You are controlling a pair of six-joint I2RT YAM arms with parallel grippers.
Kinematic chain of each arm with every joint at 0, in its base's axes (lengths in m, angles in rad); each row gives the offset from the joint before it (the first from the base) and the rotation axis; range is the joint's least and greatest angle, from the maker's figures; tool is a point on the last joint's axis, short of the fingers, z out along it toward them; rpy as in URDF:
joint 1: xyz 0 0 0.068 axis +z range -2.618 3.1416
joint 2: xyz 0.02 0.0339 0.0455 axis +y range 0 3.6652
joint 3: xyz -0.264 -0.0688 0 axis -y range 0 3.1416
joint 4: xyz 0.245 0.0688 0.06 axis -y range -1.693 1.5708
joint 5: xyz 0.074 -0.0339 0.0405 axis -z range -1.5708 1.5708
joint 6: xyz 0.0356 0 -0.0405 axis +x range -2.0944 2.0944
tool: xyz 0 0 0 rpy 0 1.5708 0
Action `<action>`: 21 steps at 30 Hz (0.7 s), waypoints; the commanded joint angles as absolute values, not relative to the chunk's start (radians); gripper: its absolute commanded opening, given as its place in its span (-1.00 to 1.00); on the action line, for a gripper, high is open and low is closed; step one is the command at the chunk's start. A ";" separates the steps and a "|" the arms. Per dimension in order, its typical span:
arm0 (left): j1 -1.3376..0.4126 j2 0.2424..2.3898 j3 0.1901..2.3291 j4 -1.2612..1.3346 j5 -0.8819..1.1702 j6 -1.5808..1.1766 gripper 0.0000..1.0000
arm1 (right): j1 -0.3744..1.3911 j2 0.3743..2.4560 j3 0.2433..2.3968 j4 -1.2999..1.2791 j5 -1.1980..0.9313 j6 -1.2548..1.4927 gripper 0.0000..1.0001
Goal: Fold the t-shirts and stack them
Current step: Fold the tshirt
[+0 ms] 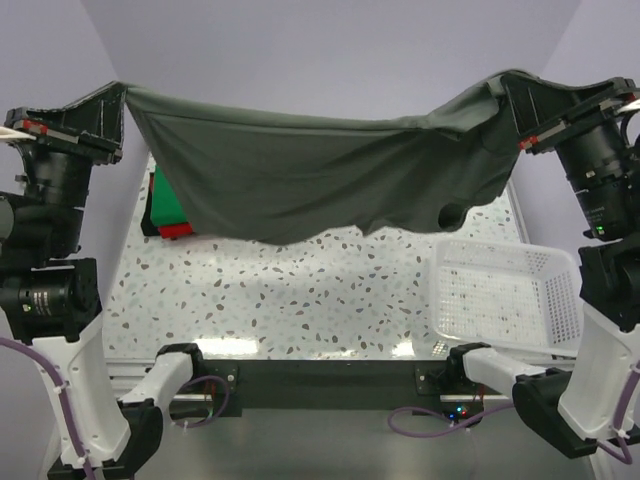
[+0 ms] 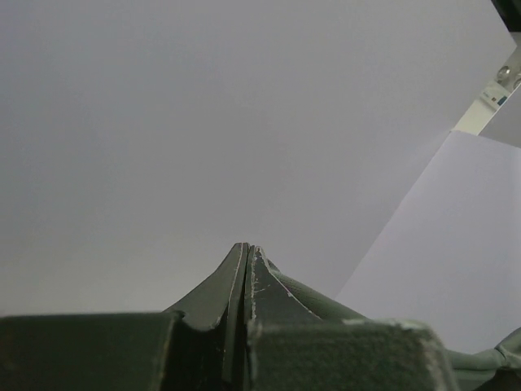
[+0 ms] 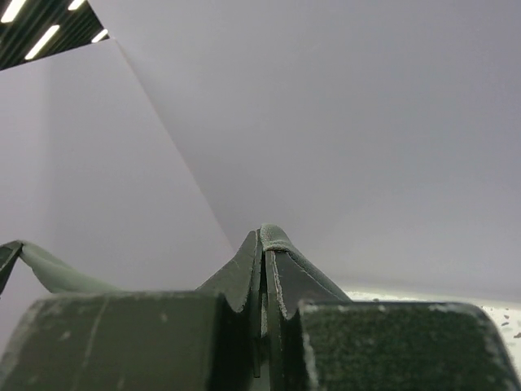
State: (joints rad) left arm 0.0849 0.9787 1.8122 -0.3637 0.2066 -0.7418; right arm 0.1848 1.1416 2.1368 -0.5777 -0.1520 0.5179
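The dark charcoal-grey t-shirt (image 1: 300,170) hangs spread in the air between my two raised grippers, its lower edge sagging above the table. My left gripper (image 1: 122,90) is shut on its left top corner; in the left wrist view the jaws (image 2: 246,248) are pressed together with cloth (image 2: 342,309) trailing right. My right gripper (image 1: 505,85) is shut on the right top corner; the cloth hem (image 3: 275,238) shows over the shut fingertips (image 3: 262,240). A folded green shirt (image 1: 165,205) lies on a folded red shirt (image 1: 175,230) at the table's left, partly hidden behind the hanging shirt.
A white plastic mesh basket (image 1: 505,295) sits at the table's near right. The speckled table top (image 1: 300,290) runs beneath the shirt. Pale lavender walls stand behind and to both sides.
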 commanded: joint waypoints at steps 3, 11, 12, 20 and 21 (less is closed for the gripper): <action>0.094 1.018 1.651 -0.379 0.150 -0.787 -1.00 | 0.189 1.257 2.143 -0.583 -0.163 0.577 -1.00; 0.094 1.343 1.545 -0.330 0.225 -0.779 -1.00 | 0.187 1.557 2.007 -0.480 -0.181 0.592 -1.00; 0.094 1.395 1.558 -0.313 0.250 -0.776 -1.00 | 0.184 1.606 2.005 -0.456 -0.181 0.592 -1.00; 0.094 2.017 1.936 -0.314 0.354 -0.752 0.10 | 0.137 2.384 2.464 -0.509 -0.308 0.647 0.40; 0.092 2.038 1.978 -0.321 0.359 -0.749 0.24 | 0.135 2.432 2.587 -0.540 -0.354 0.655 0.63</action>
State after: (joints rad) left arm 0.0849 2.0365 1.8286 -0.3305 0.3019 -0.7635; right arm 0.1562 2.3234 2.3482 -0.4824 -0.2325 0.6231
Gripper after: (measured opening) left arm 0.578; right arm 0.713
